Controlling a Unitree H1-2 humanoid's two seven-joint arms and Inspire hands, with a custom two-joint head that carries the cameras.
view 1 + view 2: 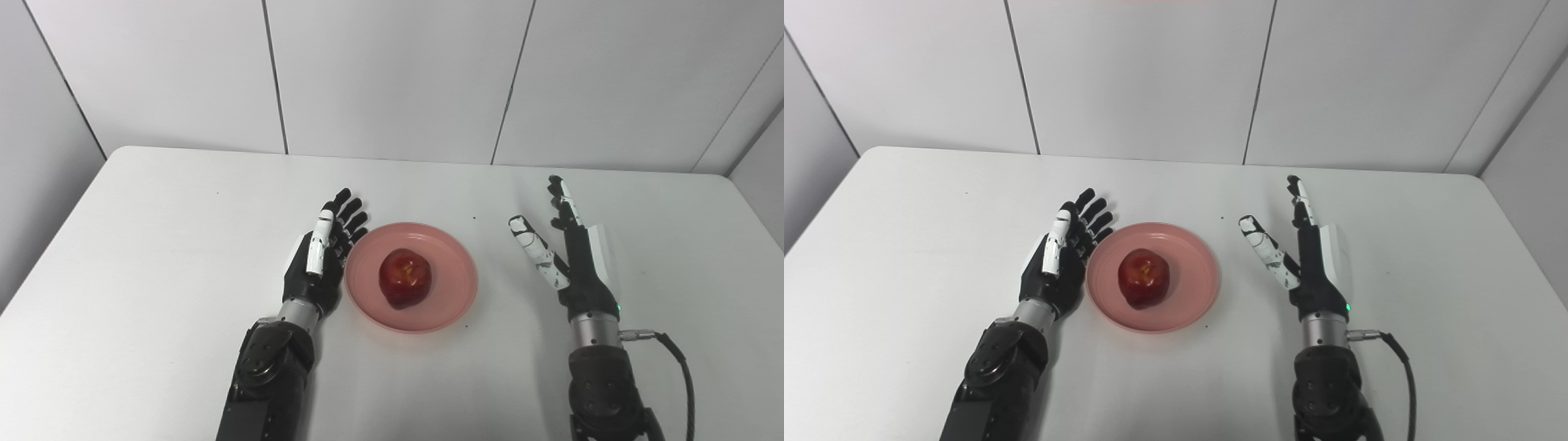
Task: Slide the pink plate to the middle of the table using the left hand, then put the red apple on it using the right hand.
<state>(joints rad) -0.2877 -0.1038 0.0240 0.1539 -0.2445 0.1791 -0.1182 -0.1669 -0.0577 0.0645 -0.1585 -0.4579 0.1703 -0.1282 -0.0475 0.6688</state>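
Observation:
A pink plate (450, 278) lies near the middle of the white table. On its centre rests a red apple (405, 278), stem side up. My left hand (321, 254) stands open just left of the plate, palm toward it, fingers close to its rim or touching it. To the right of the plate, well apart from it, my right hand (566, 245) is open with fingers pointing away from me and thumb spread; it holds nothing.
The white table (153, 233) reaches to a grey panelled wall (392, 73) at the back. A black cable (677, 361) loops from my right wrist. A few dark specks dot the tabletop near the plate.

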